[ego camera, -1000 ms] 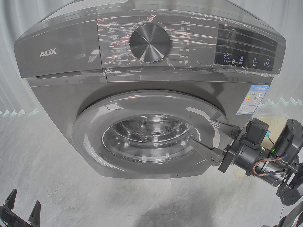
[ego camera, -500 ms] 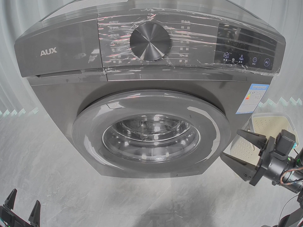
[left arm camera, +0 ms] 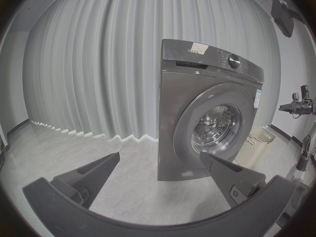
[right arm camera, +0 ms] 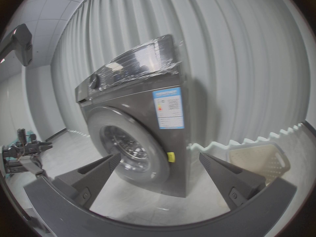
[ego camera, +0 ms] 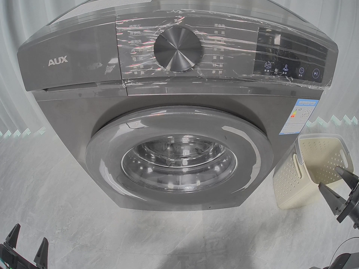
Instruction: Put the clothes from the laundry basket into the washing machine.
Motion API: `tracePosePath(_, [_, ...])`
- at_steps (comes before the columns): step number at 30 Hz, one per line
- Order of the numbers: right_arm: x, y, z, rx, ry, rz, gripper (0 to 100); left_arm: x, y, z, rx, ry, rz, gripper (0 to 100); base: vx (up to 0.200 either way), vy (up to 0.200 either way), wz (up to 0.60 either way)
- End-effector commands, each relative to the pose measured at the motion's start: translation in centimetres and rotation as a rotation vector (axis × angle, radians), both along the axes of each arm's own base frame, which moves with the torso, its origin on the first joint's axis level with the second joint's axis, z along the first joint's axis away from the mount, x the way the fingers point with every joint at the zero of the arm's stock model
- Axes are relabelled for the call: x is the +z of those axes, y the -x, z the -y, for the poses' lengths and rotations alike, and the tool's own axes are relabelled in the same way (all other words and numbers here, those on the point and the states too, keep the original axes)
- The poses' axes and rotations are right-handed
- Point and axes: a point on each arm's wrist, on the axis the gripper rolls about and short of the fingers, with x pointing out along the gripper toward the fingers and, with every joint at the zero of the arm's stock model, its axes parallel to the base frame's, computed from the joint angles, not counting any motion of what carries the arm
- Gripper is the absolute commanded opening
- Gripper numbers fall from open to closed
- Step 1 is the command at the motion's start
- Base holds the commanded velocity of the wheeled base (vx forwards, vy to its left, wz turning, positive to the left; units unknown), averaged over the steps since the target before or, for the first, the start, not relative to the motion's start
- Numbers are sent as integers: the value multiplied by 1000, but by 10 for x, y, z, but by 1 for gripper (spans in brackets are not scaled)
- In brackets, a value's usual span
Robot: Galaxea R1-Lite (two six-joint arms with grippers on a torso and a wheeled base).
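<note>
**Door closed, both grippers spread**

The washing machine (ego camera: 179, 94) has its round door (ego camera: 112, 157) closed. The laundry basket (ego camera: 291, 184) sits on the floor (ego camera: 56, 191) just beside the machine's lower right corner. The right gripper (ego camera: 329, 176) hangs spread near the basket. The left gripper (ego camera: 30, 232), also spread, is well apart.

right tool (ego camera: 328, 176) | withdrew from washing machine door (ego camera: 112, 161) | now over laundry basket (ego camera: 288, 180)

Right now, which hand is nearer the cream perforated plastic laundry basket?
The right hand, open close by the laundry basket; the left hand is low on the grey washing machine's other side.
</note>
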Motion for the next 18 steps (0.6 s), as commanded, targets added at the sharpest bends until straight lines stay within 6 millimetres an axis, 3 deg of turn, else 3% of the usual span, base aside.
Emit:
tracePosePath(1, [-10,29,20,-177,-18,80,100,-5,0,0,0,1,-2,100,0,0,0])
tracePosePath(12, [-60,79,31,-233,34,49,100,-4,0,0,-2,-1,0,100,0,0,0])
tracePosePath(18, [-71,85,31,-271,26,24,100,-4,0,0,-2,-1,0,100,0,0,0])
